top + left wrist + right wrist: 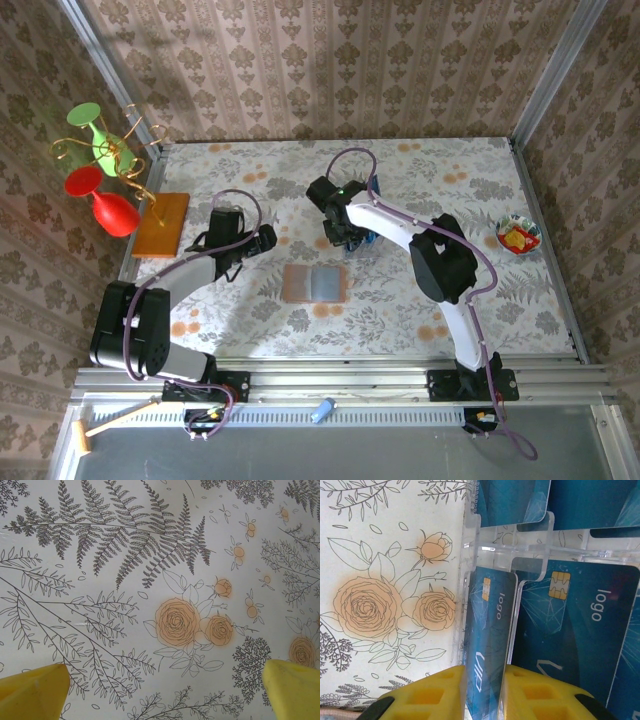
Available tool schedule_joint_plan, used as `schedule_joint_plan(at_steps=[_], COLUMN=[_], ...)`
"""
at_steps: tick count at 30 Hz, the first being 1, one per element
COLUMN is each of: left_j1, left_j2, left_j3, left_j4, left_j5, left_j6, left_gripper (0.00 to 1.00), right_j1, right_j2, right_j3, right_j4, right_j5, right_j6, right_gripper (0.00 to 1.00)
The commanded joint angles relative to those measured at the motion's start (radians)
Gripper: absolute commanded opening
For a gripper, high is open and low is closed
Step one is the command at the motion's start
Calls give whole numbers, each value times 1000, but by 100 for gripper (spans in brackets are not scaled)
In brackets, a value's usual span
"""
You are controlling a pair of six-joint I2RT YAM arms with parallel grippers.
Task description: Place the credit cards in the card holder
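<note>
- Your right tool (484, 672) hangs over a clear rack (520, 545) toward the far middle of the tabletop (450, 180).
- Its yellow fingers (427, 692) are drawn in narrow, one to each side of a single card standing on edge in the rack.
- That card is in the gap between them. You cannot tell whether the pads actually press on it.
- The credit cards (575, 625) are blue, with a gold chip and "logo" in white. They sit in the rack's slots, with more in the row behind.
- In the top view the rack and its cards are mostly hidden under your right wrist, with a blue edge showing on its right.
- The card holder (315, 283) lies open and flat near the tabletop's middle. It is nearer the arm bases than the rack and apart from it, and between the two arms. One half is reddish-brown, the other grey.
- Your left tool (166, 666) has its fingers spread wide apart with nothing between them, over bare floral cloth to the left of the card holder.
- An orange-brown board (162, 222) lies at the left edge.
- A small bowl (518, 235) sits far right.
</note>
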Motion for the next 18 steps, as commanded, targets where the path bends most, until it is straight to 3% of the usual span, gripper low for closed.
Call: schedule_joint_plan(at_steps=[1, 18], left_j1=[8, 8], left_j2=[14, 10], left_j3=[5, 3], left_j4=[17, 11], left_j5=[11, 8], left_j6=[-5, 1], left_gripper=[100, 100], right_j1=[1, -37], right_j2=[3, 3], right_j3=[32, 18], right_j4=[-39, 9], right_j5=[-13, -104], right_j6=[12, 42], right_gripper=[26, 13])
